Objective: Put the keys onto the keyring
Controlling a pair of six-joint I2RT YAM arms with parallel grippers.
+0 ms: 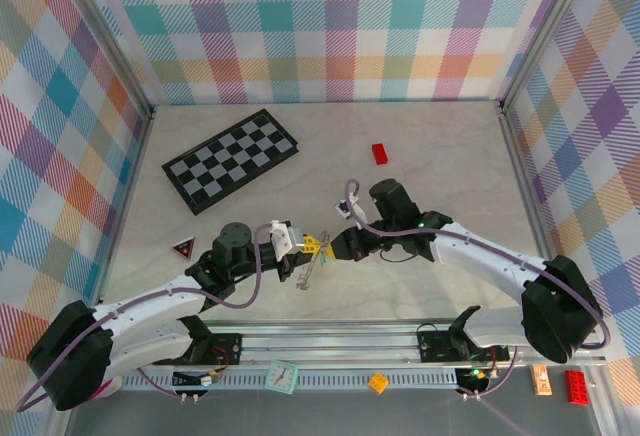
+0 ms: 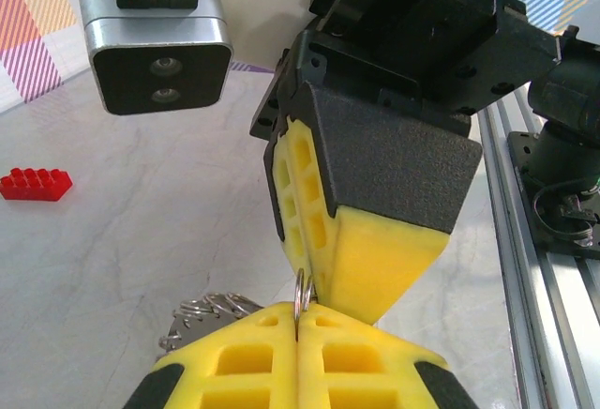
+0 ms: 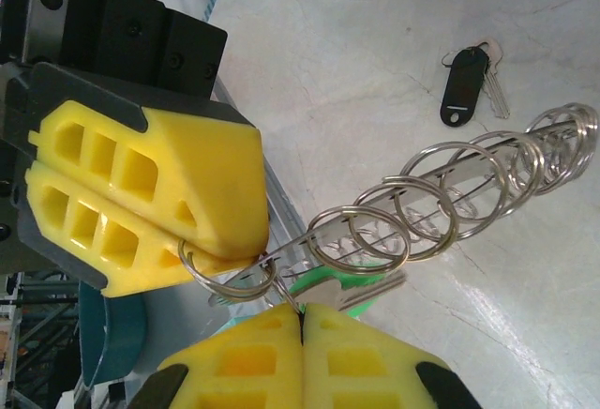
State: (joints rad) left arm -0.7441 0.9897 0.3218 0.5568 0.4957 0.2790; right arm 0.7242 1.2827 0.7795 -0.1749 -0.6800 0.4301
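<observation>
Silvery metal keyring (image 2: 302, 292) pinched in my left claw (image 2: 298, 325); right claw (image 3: 302, 320), pressed together at the green-headed metal key (image 3: 328, 284), should thread gently.

We found the keyring (image 3: 450, 193) to be polished metal, its wire loops mirror-bright. Of the 2 keys, the black-headed key (image 3: 464, 85) wore smooth, softly shiny plastic with a pale metal blade, and the green-headed key (image 3: 333, 282) looked plastic too. The pads (image 2: 384, 259) of the right gripper (image 3: 302, 320) were matt, finely grainy yellow plastic in rough black shells. The table (image 3: 375, 34) was smooth, marbled, faintly glossy.
</observation>
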